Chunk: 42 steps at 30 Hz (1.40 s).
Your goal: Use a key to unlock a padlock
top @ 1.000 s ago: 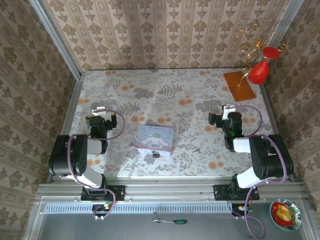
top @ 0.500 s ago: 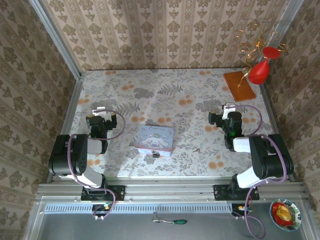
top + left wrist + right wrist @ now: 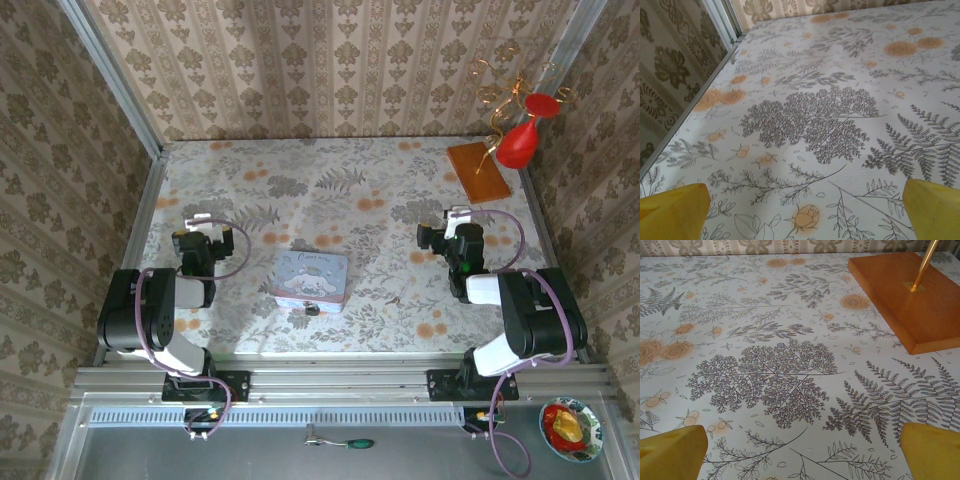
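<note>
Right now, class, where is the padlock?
In the top view, the padlock sits right at the near edge of the blue tin, roughly mid-width of the table.

No legible writing, number or brand anywhere. Only a faint smudge of what may be lettering on the lid of the pale blue tin (image 3: 311,277), above its cartoon figure, too small to read from the overhead view.
</note>
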Available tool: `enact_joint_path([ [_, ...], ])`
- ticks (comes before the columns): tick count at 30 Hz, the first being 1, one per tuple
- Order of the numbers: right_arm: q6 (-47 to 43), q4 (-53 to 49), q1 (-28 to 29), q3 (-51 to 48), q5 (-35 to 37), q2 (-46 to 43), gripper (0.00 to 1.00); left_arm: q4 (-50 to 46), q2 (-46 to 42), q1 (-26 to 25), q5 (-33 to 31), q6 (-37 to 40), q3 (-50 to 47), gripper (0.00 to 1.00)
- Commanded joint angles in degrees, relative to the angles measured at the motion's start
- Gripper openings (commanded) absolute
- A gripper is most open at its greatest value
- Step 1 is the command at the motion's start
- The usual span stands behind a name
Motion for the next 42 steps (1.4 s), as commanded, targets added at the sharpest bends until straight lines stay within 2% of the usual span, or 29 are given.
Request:
enact_joint_path([
  [1,-0.45,2.71,0.00,0.61,0.03,0.36,1.00,7.33,-0.38,-2.25,-0.91,3.30,-1.97,1.00],
  [4,-2.37,3.95,1.17,-1.74,-0.76,-3.08,1.00,6.88,-5.12,-3.50,-1.81,4.58,-3.66,1.00],
  [7,-3.85,2.89,3.11,-3.54,1.02,-8.79,1.00,-2.77,-14.49,-4.51,-3.09,4.95,-2.68,1.00],
  [9,-3.91,-1.12,3.83,-3.75,1.71,-13.67,1.00,-10.82,-21.73,-4.64,-4.87,1.80,-1.55,1.00],
  [11,-2.30,-9.01,4.06,-2.28,2.56,-19.72,1.00,-18.64,-28.68,-4.53,-6.17,-3.77,-0.07,1.00],
  [14,4.31,-23.04,4.08,1.87,3.55,-28.99,1.00,-29.74,-36.69,-4.30,-8.59,-16.01,3.07,1.00],
  [17,18.61,-41.30,4.06,8.24,9.74,-35.60,1.00,-44.22,-41.35,-3.85,-13.74,-31.42,6.65,1.00],
  [19,24.30,-51.14,3.44,11.51,11.31,-38.46,1.00,-53.60,-43.74,-2.63,-14.20,-40.37,8.45,1.00],
  [21,27.93,-59.55,2.83,13.81,10.04,-41.09,1.00,-61.90,-46.79,-0.19,-9.77,-48.58,9.01,1.00],
  [22,28.65,-61.40,2.67,14.01,8.28,-42.01,1.00,-60.76,-48.30,1.39,-5.69,-48.27,7.84,1.00],
  [24,28.84,-62.35,2.31,13.10,1.37,-44.35,1.00,-54.78,-51.76,5.72,6.57,-46.98,3.81,1.00],
  [26,29.06,-62.35,2.30,11.87,-5.02,-46.09,1.00,-50.49,-53.32,7.95,15.19,-46.50,1.93,1.00],
  [28,30.43,-63.98,2.38,11.30,-9.15,-46.96,1.00,-53.64,-51.90,7.80,20.70,-43.60,4.75,1.00],
  [31,30.91,-67.18,2.88,11.72,-13.35,-46.86,1.00,-61.76,-46.23,3.66,23.17,-38.93,10.79,1.00],
  [33,30.87,-69.12,4.73,12.46,-14.11,-46.27,0.99,-64.36,-43.14,-1.71,22.63,-35.98,13.22,1.00],
  [37,31.28,-71.98,13.15,13.97,-9.47,-45.01,0.98,-70.89,-37.81,-14.21,16.87,-32.59,17.69,1.00],
  [42,31.73,-73.92,22.78,15.68,-4.43,-41.89,0.98,-84.01,-32.43,-26.51,9.40,-30.93,24.02,1.00],
])
